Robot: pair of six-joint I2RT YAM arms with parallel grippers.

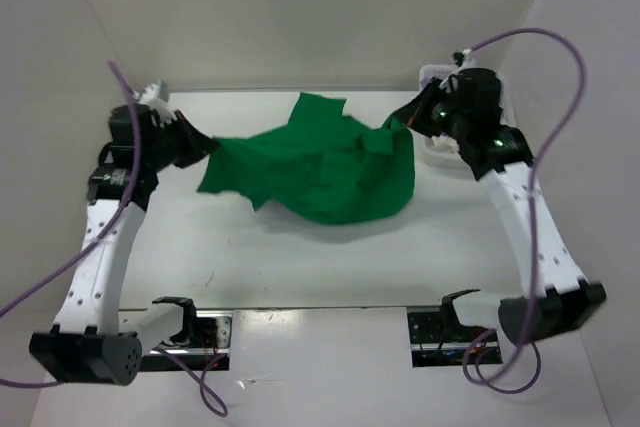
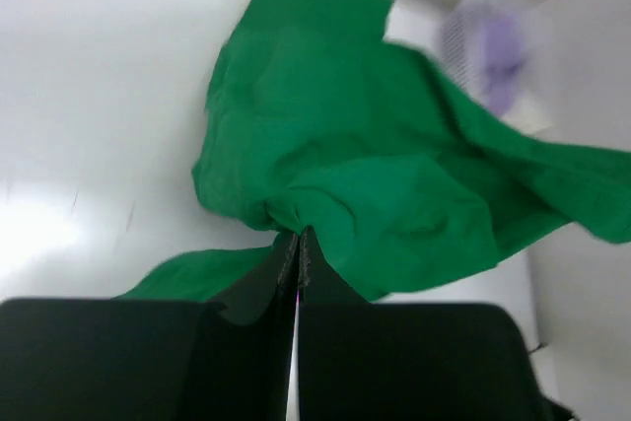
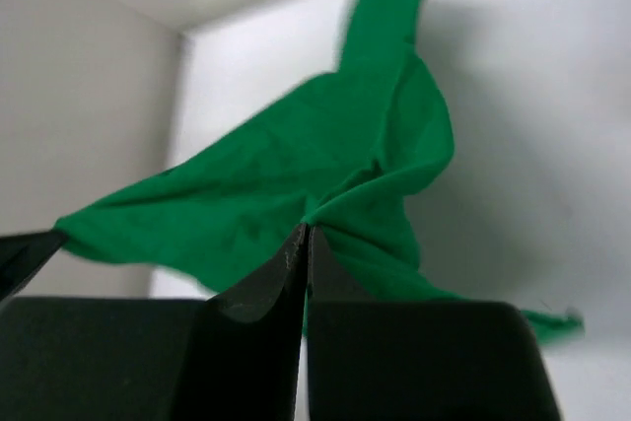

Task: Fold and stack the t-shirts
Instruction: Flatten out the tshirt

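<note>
The bright green t-shirt (image 1: 320, 162) hangs stretched and rumpled between my two grippers above the white table. My left gripper (image 1: 210, 144) is shut on its left edge; in the left wrist view the gripper (image 2: 298, 236) pinches the green t-shirt (image 2: 394, 175). My right gripper (image 1: 408, 119) is shut on its right edge; in the right wrist view the gripper (image 3: 306, 231) pinches the green t-shirt (image 3: 325, 175). A lavender-purple t-shirt (image 2: 498, 56) shows blurred inside the basket. The cream-white t-shirt shows partly inside the basket.
A white lattice basket (image 1: 436, 152) stands at the back right, mostly behind my right arm; it shows blurred in the left wrist view (image 2: 455, 38). White walls close the back and both sides. The table (image 1: 300, 267) lies below the shirt.
</note>
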